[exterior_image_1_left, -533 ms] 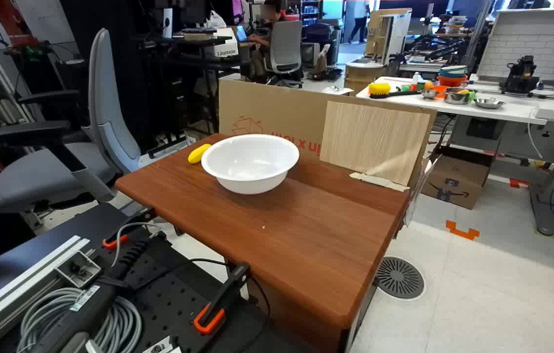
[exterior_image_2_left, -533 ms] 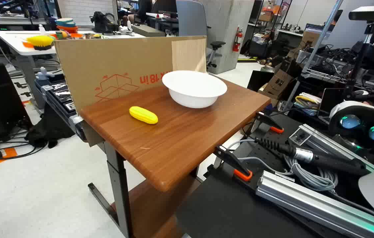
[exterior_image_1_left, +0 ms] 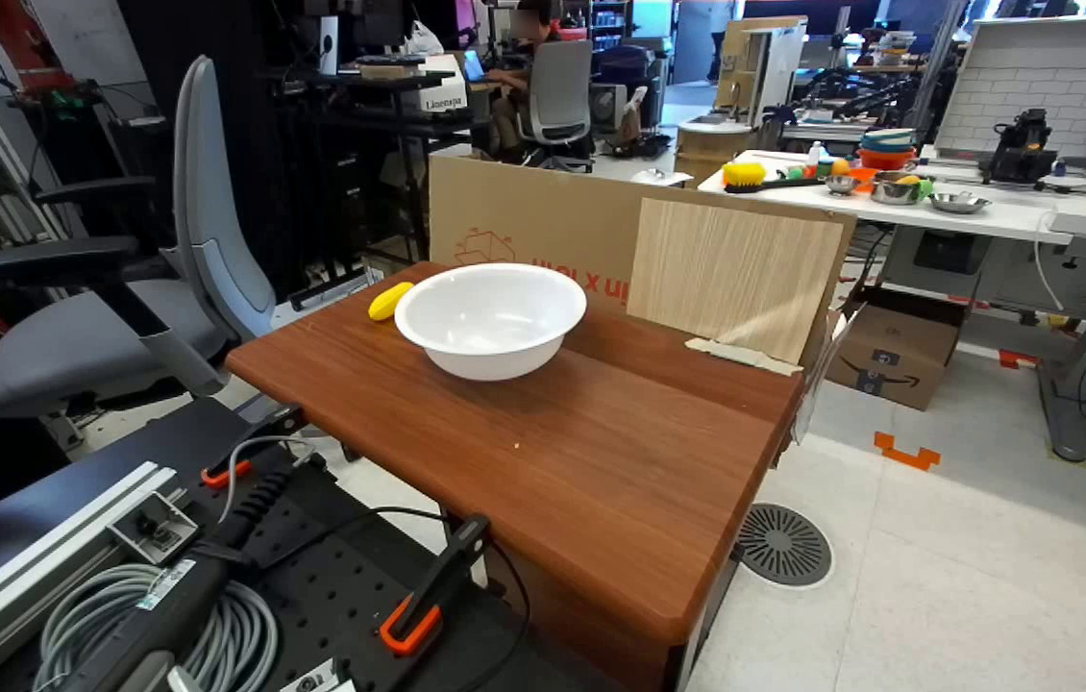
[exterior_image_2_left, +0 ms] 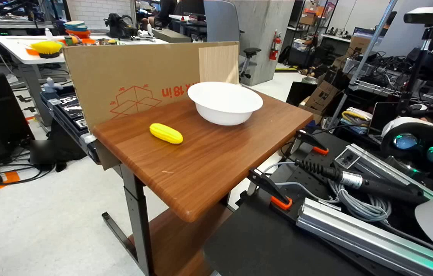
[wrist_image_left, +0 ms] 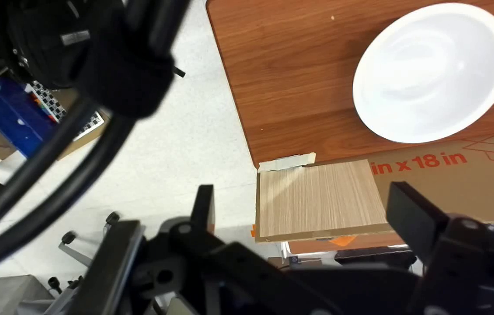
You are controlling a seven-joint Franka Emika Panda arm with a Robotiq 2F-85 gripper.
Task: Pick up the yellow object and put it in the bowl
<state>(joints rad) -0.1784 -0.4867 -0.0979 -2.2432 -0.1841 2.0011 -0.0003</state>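
Observation:
The yellow object is a ridged, elongated piece lying on the brown wooden table. It shows in both exterior views (exterior_image_1_left: 389,302) (exterior_image_2_left: 166,133) and is out of view in the wrist view. The wide white bowl stands upright on the same table, apart from the yellow object in an exterior view (exterior_image_2_left: 226,115). It also shows in an exterior view (exterior_image_1_left: 495,365) and in the wrist view (wrist_image_left: 430,78), where its inside is empty. My gripper (wrist_image_left: 306,199) is open, with nothing between its fingers. It shows only in the wrist view, with the bowl at the upper right.
A cardboard panel (exterior_image_2_left: 124,73) stands along one table (exterior_image_1_left: 591,461) edge, with a light wood-grain board (exterior_image_1_left: 735,274) on it. Black clamps with orange ends (exterior_image_2_left: 270,188) grip the table edge beside a black base plate (exterior_image_1_left: 332,557). A grey chair (exterior_image_1_left: 207,240) stands nearby.
The bowl and the yellow object have not moved. Far in the background of an exterior view, a walking person has shifted to the right.

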